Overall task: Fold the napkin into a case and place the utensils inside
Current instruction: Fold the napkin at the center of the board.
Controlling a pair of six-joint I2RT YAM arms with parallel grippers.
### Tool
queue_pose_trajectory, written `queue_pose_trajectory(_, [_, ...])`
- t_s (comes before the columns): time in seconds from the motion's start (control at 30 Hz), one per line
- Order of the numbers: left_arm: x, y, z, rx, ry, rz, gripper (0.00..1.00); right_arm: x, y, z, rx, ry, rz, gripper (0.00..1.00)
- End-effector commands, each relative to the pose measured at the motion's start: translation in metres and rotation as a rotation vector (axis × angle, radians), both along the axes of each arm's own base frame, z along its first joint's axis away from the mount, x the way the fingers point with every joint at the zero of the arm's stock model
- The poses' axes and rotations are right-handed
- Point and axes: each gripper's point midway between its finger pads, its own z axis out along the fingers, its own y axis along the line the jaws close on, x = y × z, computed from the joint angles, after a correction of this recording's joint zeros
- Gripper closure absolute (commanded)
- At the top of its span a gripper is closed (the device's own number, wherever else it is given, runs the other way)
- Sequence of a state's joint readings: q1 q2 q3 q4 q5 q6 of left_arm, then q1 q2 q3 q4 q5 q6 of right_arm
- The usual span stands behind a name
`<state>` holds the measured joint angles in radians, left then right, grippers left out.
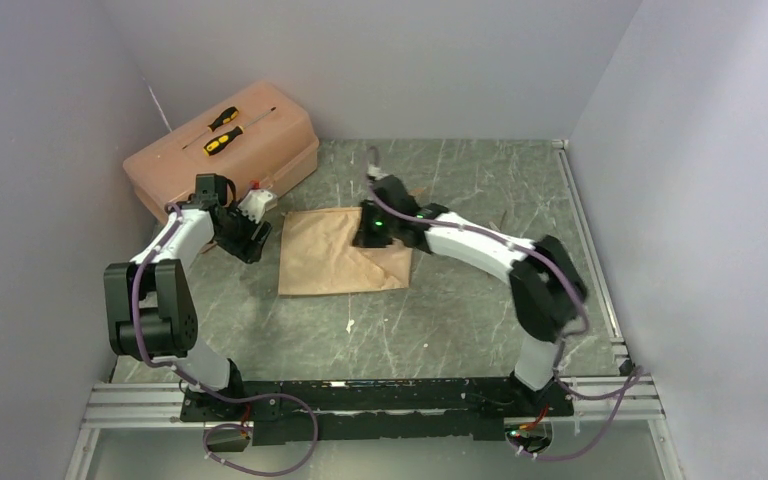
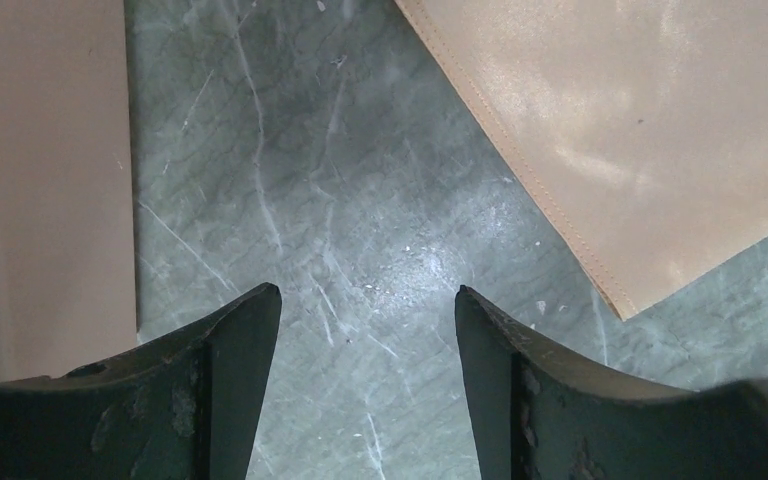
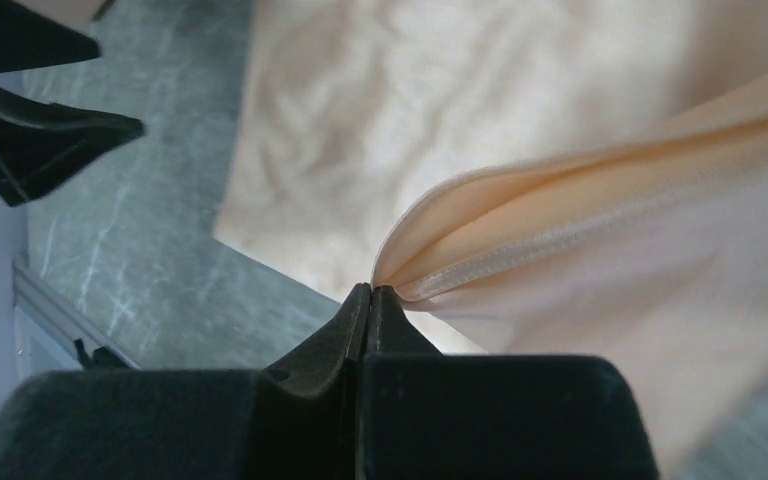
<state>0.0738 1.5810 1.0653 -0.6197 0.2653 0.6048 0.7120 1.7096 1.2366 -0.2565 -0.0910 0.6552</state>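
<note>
The peach-tan napkin (image 1: 320, 262) lies flat on the marble table (image 1: 440, 320), with its right part lifted and turned over toward the left. My right gripper (image 1: 372, 234) hangs over the napkin's upper right area. In the right wrist view that gripper (image 3: 370, 289) is shut on a hemmed corner fold of the napkin (image 3: 560, 230). My left gripper (image 1: 250, 236) hovers just left of the napkin, open and empty; its fingertips (image 2: 260, 310) frame bare table, and the napkin's edge (image 2: 640, 130) lies ahead to the right. I cannot make out the utensils for certain.
A pink toolbox (image 1: 260, 160) stands at the back left, close behind the left gripper, with two yellow-and-black screwdrivers (image 1: 224, 131) on its lid. A thin brownish piece (image 1: 419, 191) shows behind the right arm. Grey walls close in the table on three sides.
</note>
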Motion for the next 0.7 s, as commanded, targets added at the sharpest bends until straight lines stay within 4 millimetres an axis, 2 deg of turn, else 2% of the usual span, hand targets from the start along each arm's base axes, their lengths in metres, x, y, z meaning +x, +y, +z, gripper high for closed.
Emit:
queue_pose_trajectory(0.0, [-0.004,-0.005,0.021,-0.046,-0.036,0.026,0.3,-0.007,0.093,0.005,0.066,0.0,0.204,1.0])
queue_pose_trajectory(0.1, [-0.01,-0.002,0.021,-0.039,-0.043,0.037,0.3,-0.019,0.147,-0.008,0.077,0.033,0.33,1.0])
queue_pose_trajectory(0.23, [-0.017,0.002,0.025,-0.038,-0.05,0.045,0.3,-0.03,0.193,-0.029,0.086,0.062,0.41,1.0])
queue_pose_trajectory(0.33, [-0.021,0.007,0.027,-0.037,-0.048,0.054,0.3,-0.036,0.207,-0.045,0.088,0.094,0.441,1.0])
queue_pose_trajectory(0.43, [-0.023,0.008,0.027,-0.042,-0.042,0.056,0.3,-0.038,0.206,-0.061,0.058,0.122,0.45,1.0])
queue_pose_trajectory(0.5, [-0.024,0.008,0.026,-0.043,-0.043,0.054,0.3,-0.041,0.205,-0.064,0.052,0.131,0.467,0.99])
queue_pose_trajectory(0.57, [-0.023,0.008,0.024,-0.045,-0.037,0.055,0.3,-0.046,0.208,-0.063,0.068,0.14,0.491,0.87])
queue_pose_trajectory(0.63, [-0.022,0.008,0.024,-0.048,-0.032,0.058,0.3,-0.047,0.211,-0.057,0.074,0.139,0.512,0.6])
queue_pose_trajectory(0.67, [-0.022,0.008,0.024,-0.049,-0.029,0.058,0.3,-0.047,0.212,-0.05,0.078,0.133,0.526,0.54])
